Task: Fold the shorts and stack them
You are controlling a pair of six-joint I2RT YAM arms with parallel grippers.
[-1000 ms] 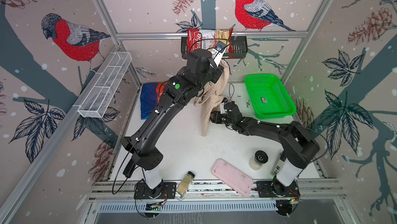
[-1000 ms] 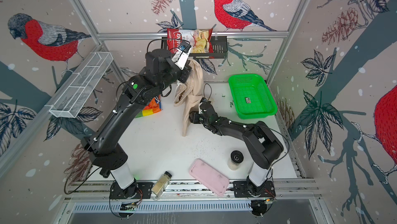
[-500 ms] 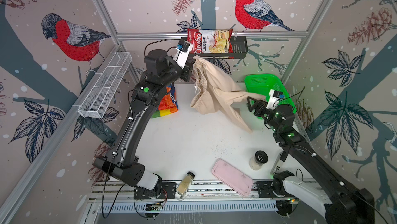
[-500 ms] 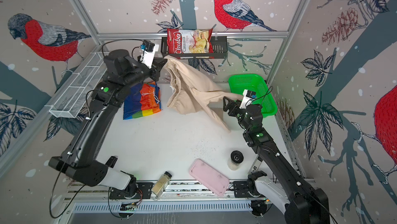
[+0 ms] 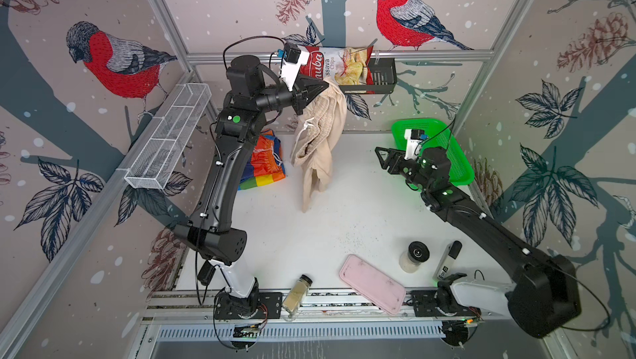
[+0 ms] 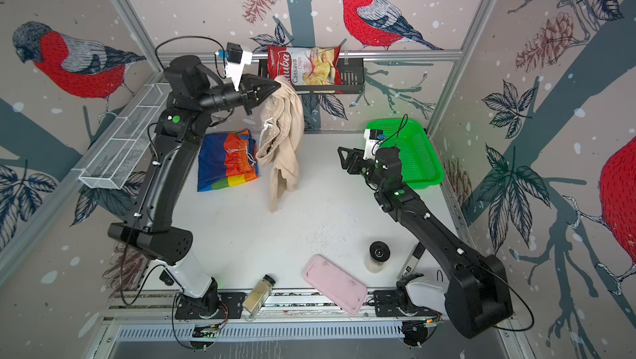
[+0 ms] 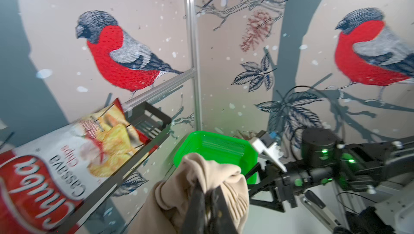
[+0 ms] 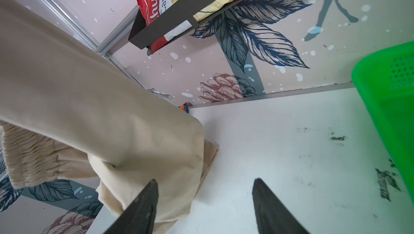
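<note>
The beige shorts hang bunched from my left gripper, which is shut on their gathered waist high up by the back shelf. Both top views show this. Their lower end reaches down to the table. In the left wrist view the fabric bulges around the shut gripper. The rainbow shorts lie folded at the back left, half behind my left arm. My right gripper is open and empty beside the green basket, well apart from the beige shorts. Its fingertips stand wide.
A green mesh basket sits at the back right. A chips bag fills the black wall shelf, and a wire rack hangs on the left wall. Along the front lie a pink tray, a spice jar and a black-lidded jar.
My right gripper let go of the stretched shorts leg and stands open by the basket. The beige shorts dropped to hang straight from my left gripper, which rose a little.
</note>
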